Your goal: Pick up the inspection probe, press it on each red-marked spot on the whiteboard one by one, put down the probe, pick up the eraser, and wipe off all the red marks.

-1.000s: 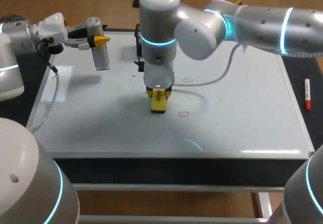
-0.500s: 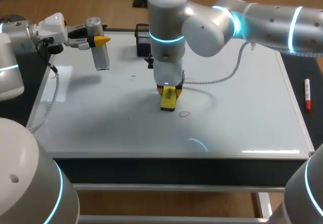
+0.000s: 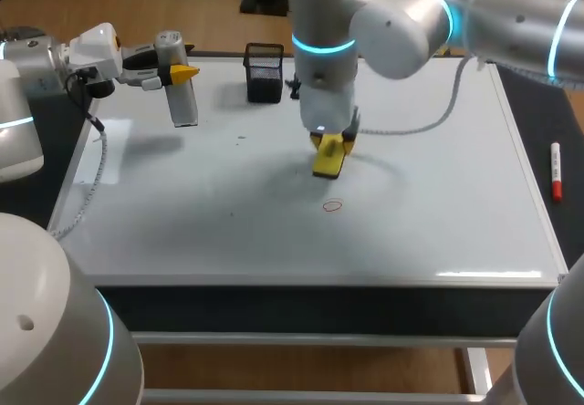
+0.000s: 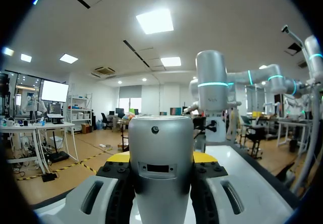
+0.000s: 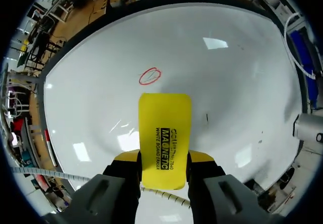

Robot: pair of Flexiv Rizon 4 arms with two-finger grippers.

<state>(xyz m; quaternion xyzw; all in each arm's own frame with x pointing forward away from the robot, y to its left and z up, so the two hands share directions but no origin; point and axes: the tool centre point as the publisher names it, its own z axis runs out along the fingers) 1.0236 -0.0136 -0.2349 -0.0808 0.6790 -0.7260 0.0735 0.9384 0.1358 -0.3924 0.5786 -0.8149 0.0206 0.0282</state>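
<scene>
The right gripper [image 3: 330,150] [image 5: 165,158] is closed narrowly on the yellow eraser [image 3: 329,160] [image 5: 165,141], a finger against each long side. The eraser sticks out past the fingertips, and its far end is in the air above the whiteboard [image 3: 182,204] [image 5: 227,82], near the middle. Just ahead of the eraser, not touching it, lies a red mark [image 3: 332,206] [image 5: 150,75], a small drawn ring.

The left gripper [image 3: 173,75] [image 4: 161,158] hangs over the board's far left corner, clamped on the silver probe [image 3: 180,90] [image 4: 160,168]. Its yellow tips show on either side of the probe's body, and the probe slants down clear of the board.

A black box [image 3: 264,72] stands at the far edge, between the two grippers. The right arm's cable [image 3: 411,122] droops over the board behind the eraser. A marker [image 3: 556,172] lies off the board's right edge.

In view are one eraser, one probe, one red mark, one box and one marker.
</scene>
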